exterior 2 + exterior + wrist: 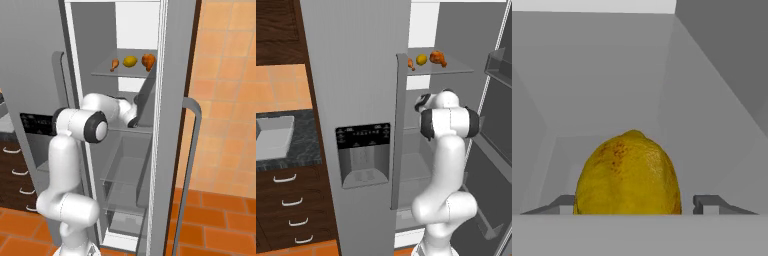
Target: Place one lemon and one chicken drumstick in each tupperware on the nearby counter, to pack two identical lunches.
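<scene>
In the hand view a yellow lemon (629, 175) sits between my gripper's (632, 204) two fingertips inside the grey fridge. The left fingertip (566, 204) is at the lemon's side. A narrow gap separates the right fingertip (706, 204) from it, so the gripper is open around the lemon. On the upper fridge shelf lie another lemon (421, 59), a chicken drumstick (438, 58) and a smaller drumstick (411, 63). From the right they show as lemon (130, 61) and drumsticks (148, 60) (115, 64). A light-grey tupperware (273, 137) rests on the black counter (303, 147) at the left.
My arm reaches into the open fridge below the upper shelf (112, 73). The shut fridge door with its dispenser panel (363, 155) stands between fridge and counter. The open door (175, 125) is at the right. Brown drawers (291, 202) sit under the counter.
</scene>
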Robot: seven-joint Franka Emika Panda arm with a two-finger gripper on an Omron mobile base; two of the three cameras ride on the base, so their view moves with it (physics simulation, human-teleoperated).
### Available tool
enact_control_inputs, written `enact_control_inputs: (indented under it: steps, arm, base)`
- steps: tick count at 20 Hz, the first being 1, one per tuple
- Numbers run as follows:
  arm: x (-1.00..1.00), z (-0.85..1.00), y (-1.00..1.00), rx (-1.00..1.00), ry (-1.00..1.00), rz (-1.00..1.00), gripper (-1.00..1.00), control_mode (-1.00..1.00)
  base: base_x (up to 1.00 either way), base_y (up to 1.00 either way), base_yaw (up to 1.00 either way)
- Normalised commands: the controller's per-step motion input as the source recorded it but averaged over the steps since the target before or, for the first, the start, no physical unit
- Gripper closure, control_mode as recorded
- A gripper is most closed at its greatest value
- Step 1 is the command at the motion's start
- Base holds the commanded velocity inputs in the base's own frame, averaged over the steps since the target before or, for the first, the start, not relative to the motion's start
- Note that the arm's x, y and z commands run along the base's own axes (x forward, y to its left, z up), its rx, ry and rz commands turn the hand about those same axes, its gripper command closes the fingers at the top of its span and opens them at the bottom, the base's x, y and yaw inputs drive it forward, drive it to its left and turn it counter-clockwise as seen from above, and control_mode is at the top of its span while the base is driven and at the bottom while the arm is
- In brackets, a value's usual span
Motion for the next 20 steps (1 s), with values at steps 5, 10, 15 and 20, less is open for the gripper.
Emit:
enact_control_inputs:
  steps: [5,10,15,20]
  arm:
    - [-0.07,-0.29,0.18,-0.01,0.0,0.09,1.0,-1.0]
    - [-0.96,0.0,0.67,-0.12,0.04,0.18,1.0,-1.0]
    - [-1.0,0.17,0.59,-0.13,0.01,0.21,1.0,-1.0]
    - [-1.0,0.54,0.13,0.0,0.09,0.14,1.0,-1.0]
  base:
    - [0.0,0.0,0.0]
    - [0.0,0.0,0.0]
    - [0.0,0.0,0.0]
    - [0.0,0.0,0.0]
